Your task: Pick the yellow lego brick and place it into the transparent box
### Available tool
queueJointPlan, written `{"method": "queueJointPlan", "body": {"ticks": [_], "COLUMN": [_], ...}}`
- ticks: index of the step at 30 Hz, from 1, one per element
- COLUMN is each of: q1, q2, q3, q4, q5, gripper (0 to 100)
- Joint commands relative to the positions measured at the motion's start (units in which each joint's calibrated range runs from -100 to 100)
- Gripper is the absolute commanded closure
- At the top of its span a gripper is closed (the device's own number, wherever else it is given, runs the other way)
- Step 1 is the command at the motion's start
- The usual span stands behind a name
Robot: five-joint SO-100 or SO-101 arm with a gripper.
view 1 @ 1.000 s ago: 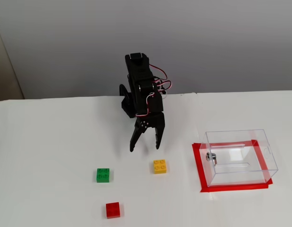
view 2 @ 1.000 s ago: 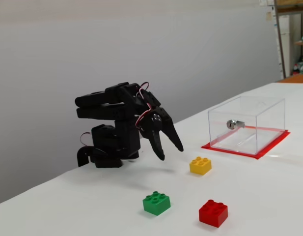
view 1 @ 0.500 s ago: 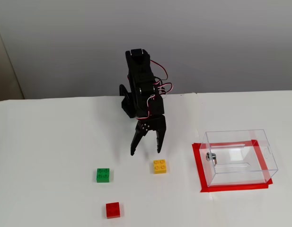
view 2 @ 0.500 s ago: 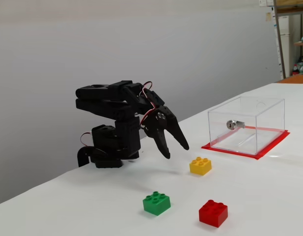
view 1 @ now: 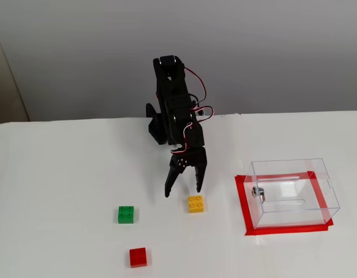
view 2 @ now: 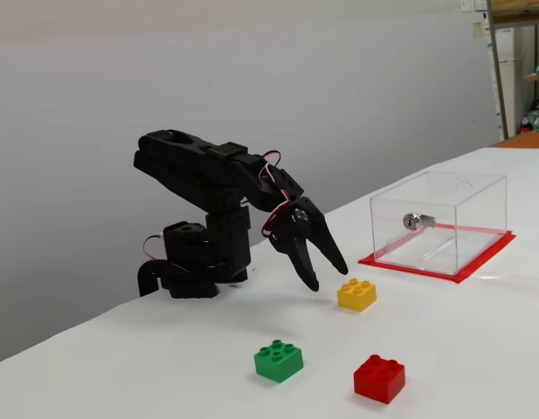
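Your gripper (view 1: 183,191) hangs with fingers spread just behind the yellow lego brick (view 1: 195,204), which sits on the white counter (view 1: 62,174) left of the transparent box (view 1: 294,191); centre over it, lower straight, then pinch

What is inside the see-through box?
No brick is inside the transparent box yet. Through its clear walls you see only the red tape under it and a small metal fitting on its side.
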Motion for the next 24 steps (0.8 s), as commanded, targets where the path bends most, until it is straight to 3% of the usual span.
{"method": "queueJointPlan", "body": {"ticks": [1, 24], "q1": [-1.61, -2.13], "q2": [1.66, 3.1], "q3": [-0.93, 1.33], "q4": [-2.51, -6.43], "q5": [-0.21, -2.14], "gripper": [62, 62]}}
